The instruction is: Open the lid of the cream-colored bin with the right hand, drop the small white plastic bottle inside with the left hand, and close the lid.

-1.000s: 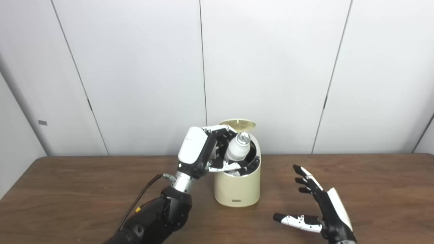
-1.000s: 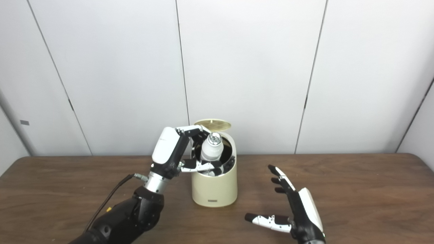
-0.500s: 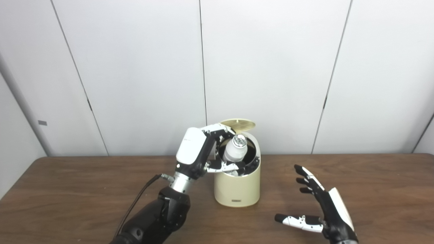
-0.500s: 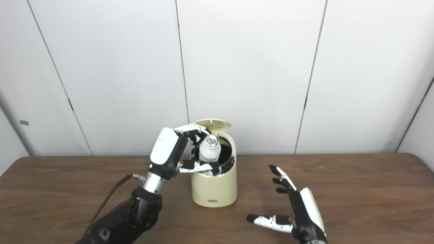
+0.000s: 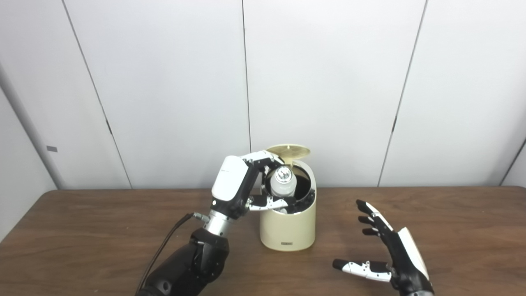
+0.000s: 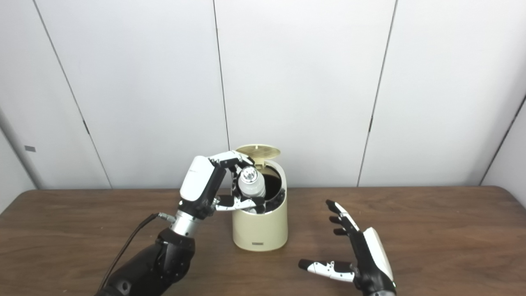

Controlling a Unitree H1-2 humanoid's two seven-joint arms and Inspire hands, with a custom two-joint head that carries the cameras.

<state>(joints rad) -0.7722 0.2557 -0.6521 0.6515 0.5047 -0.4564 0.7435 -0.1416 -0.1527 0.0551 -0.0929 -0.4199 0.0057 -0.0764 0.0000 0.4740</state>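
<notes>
Bottle (image 5: 282,186): gripped by left hand (image 5: 242,187) fingers at frame centre, held over the bin (image 5: 288,230) mouth for dropping. Lid (image 5: 289,150): raised. Right hand (image 5: 388,257): fingers spread, empty, lower right, kept clear above table (image 5: 82,230).

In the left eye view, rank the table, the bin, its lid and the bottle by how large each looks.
1. table
2. bin
3. Lid and bottle: unsure. The lid is raised and seen nearly edge-on; the bottle is partly hidden inside the bin and by the left hand.
</notes>
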